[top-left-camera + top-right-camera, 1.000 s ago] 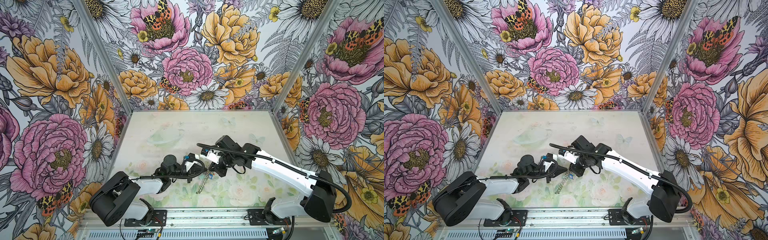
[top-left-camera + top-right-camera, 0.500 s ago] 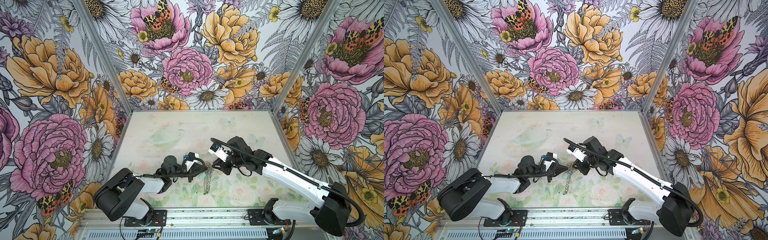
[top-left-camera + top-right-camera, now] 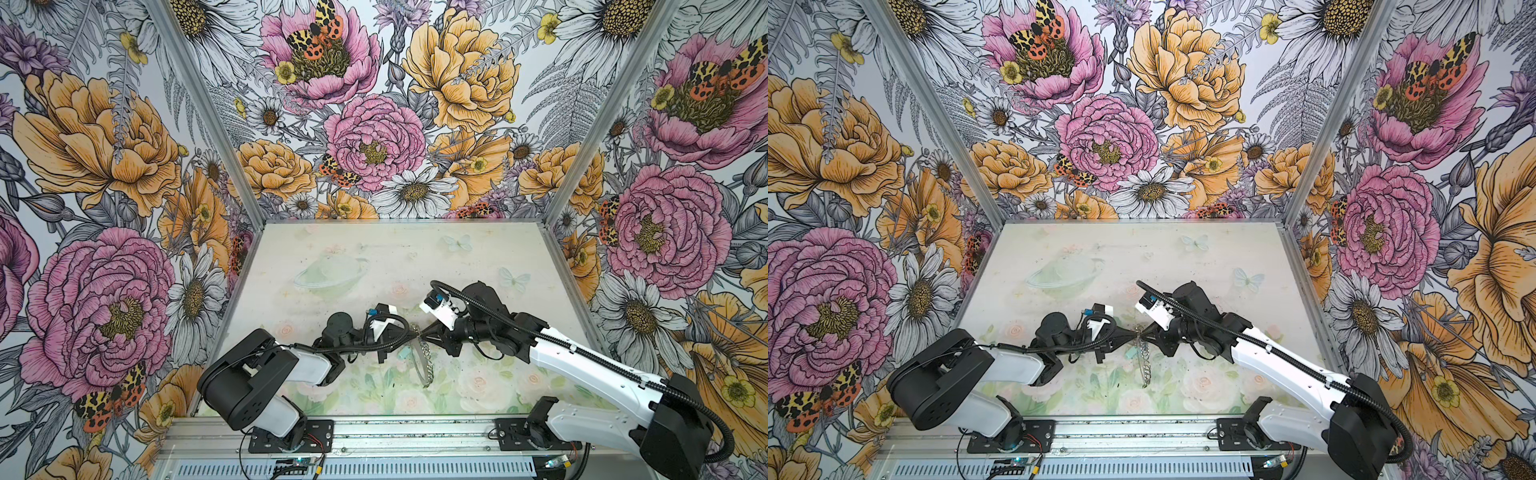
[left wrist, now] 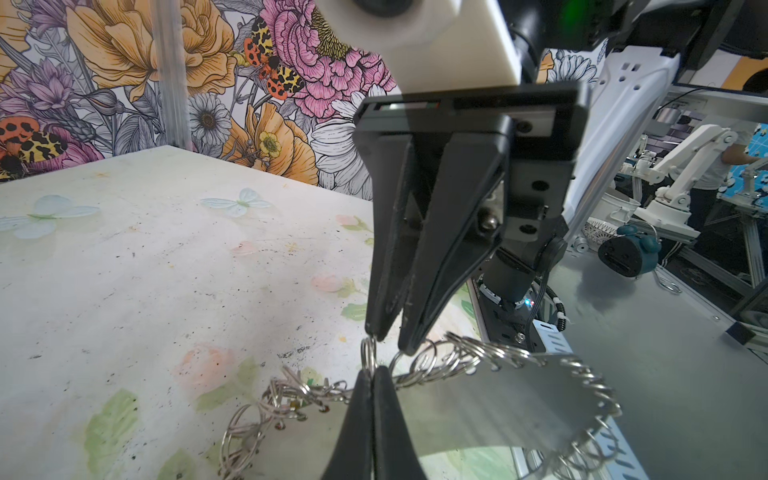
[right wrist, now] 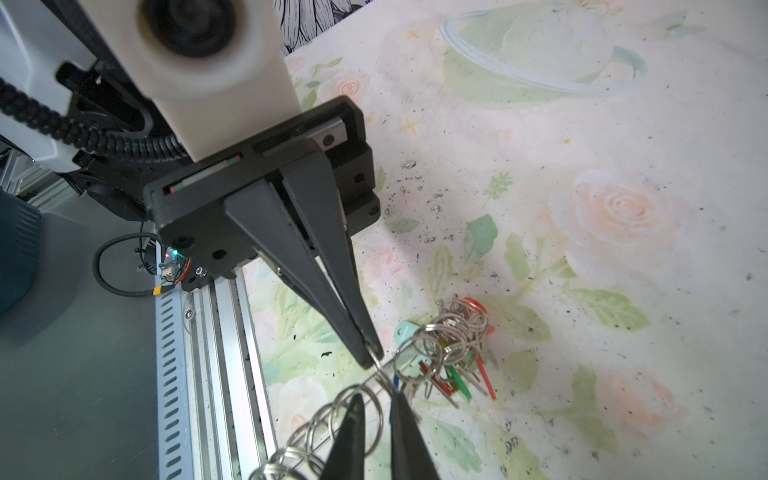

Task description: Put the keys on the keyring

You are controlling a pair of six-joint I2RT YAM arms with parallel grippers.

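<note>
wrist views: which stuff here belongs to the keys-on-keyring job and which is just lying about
For the job:
keyring, held up by a rim loop
keys, coloured tags bunched under it
left pincer, shut on a keyring loop
right pincer, jaws slightly apart at the loops

Just lying about:
teal alarm clock, outside the cell
silver ring near it
</note>
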